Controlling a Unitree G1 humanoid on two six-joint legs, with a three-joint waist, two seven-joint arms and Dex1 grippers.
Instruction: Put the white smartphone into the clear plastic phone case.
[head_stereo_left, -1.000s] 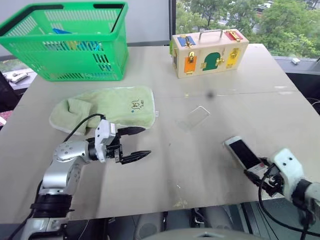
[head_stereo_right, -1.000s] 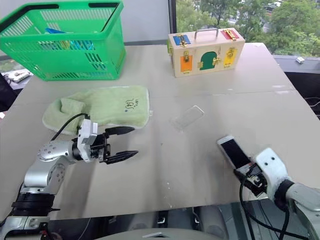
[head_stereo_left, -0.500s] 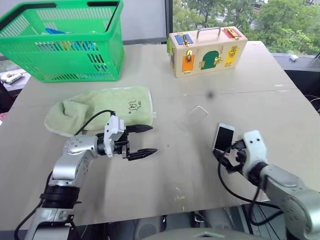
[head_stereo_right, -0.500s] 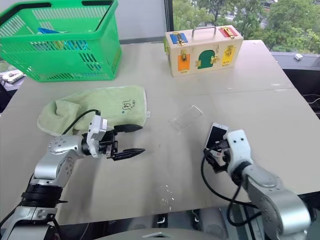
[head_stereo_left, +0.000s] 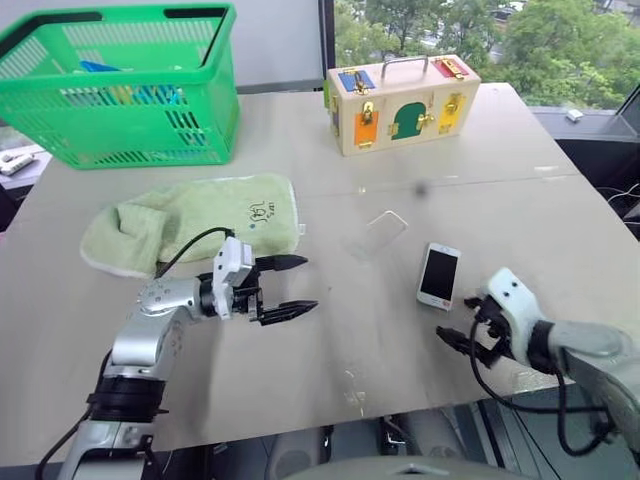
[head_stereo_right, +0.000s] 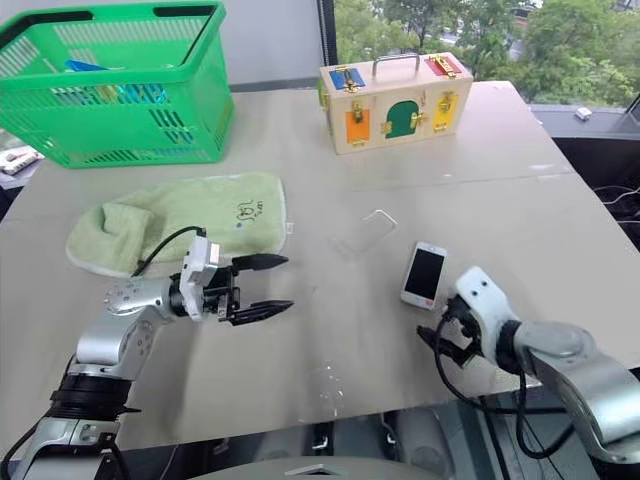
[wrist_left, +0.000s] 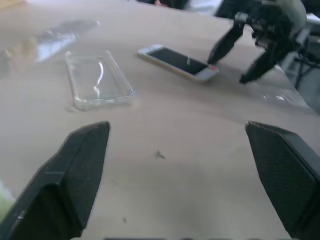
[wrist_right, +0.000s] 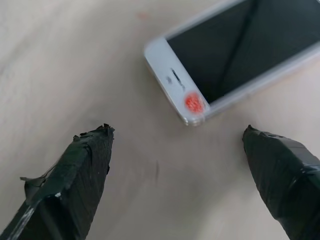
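The white smartphone (head_stereo_left: 439, 274) lies flat on the table, screen up, free of both grippers. The clear plastic phone case (head_stereo_left: 378, 232) lies a short way off on its far left side, apart from it and empty. My right gripper (head_stereo_left: 462, 325) is open just on the near side of the phone, its fingertips (wrist_right: 95, 150) spread around the phone's white end (wrist_right: 177, 82) without touching it. My left gripper (head_stereo_left: 310, 283) hovers open and empty over bare table to the left, pointing toward the case (wrist_left: 97, 80) and the phone (wrist_left: 177, 61).
A green towel (head_stereo_left: 200, 220) lies behind the left gripper. At the back stand a green basket (head_stereo_left: 130, 90) on the left and a wooden latch box (head_stereo_left: 400, 100) in the middle. The table's front edge (head_stereo_left: 300, 425) runs close under both arms.
My right gripper carried the phone from the near right edge toward the middle, set it flat beside the case, opened and drew back. The left gripper stayed open and hardly moved.
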